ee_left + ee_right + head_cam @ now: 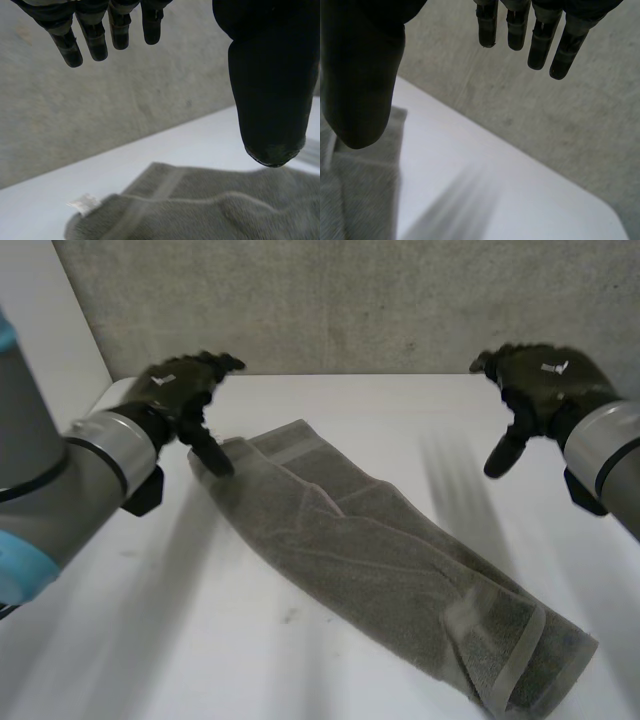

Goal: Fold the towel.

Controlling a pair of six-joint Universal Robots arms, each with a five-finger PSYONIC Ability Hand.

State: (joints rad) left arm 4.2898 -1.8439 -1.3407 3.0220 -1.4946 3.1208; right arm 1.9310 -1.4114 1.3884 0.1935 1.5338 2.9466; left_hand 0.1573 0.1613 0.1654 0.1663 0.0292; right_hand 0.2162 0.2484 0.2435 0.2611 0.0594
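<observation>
Head view is showing you the left hand hanging over the far-left corner of the towel. Its fingers are reaching out straight and its thumb is pointing down at the cloth, gripping nothing. The thumb tip is not touching the pile. Left wrist view is agreeing: fingers and thumb are standing wide apart, with the towel's banded hem and a small white label lying beneath them.

The towel is lying on the white table as a long grey strip, running diagonally from far left to near right. It is rumpling along its middle, and its near-right end is doubling back on itself. You are probably dealing with soft, light terry that is going to sag and drag rather than keep its shape. Pinching a corner or the woven hem band should be giving you the surest hold, while the thick middle is likely to bunch.

Further right, the right hand is hovering well apart from the towel over bare table, fingers relaxed, thumb hanging down, holding nothing.

Bare table is lying open on both sides of the strip, giving you room to swing an end across. The grey wall is closing off the far edge just behind both hands, so you are working with little clearance there.
</observation>
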